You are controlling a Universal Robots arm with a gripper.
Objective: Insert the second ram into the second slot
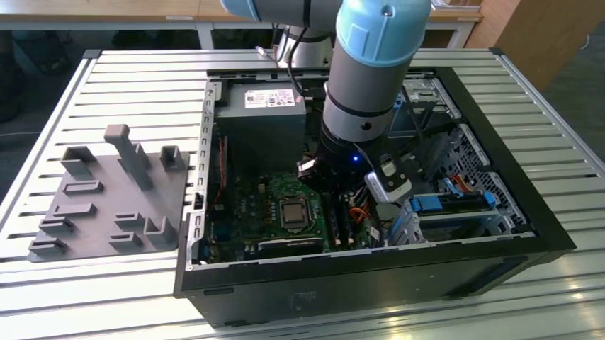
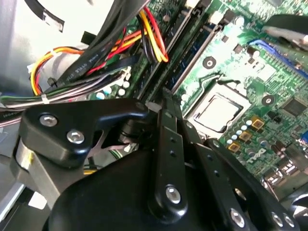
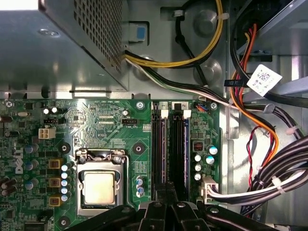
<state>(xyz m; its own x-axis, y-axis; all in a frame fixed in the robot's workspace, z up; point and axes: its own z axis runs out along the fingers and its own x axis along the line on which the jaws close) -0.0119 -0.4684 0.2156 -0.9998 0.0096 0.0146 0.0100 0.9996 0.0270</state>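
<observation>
Four long black memory slots (image 3: 159, 144) lie side by side on the green motherboard (image 3: 106, 120), beside the processor socket (image 3: 98, 186). A dark blue strip, the ram (image 3: 181, 144), stands on edge in the slot (image 3: 175, 144) nearest the cable bundle; it also shows in the second wrist view (image 2: 195, 54). My gripper (image 3: 166, 188) is low inside the case (image 1: 529, 234), its black fingers (image 2: 168, 125) drawn together at the near end of these slots. The contact point is hidden by the fingers. In the exterior view the gripper (image 1: 333, 190) hangs just above the board.
Yellow, orange and black cables (image 3: 250, 96) crowd the side of the slots. The silver power supply (image 3: 57, 43) fills the far corner. Blue drive-bay clips (image 1: 454, 202) sit at the exterior view's right. A grey fixture (image 1: 104, 195) lies on the slatted table outside the case.
</observation>
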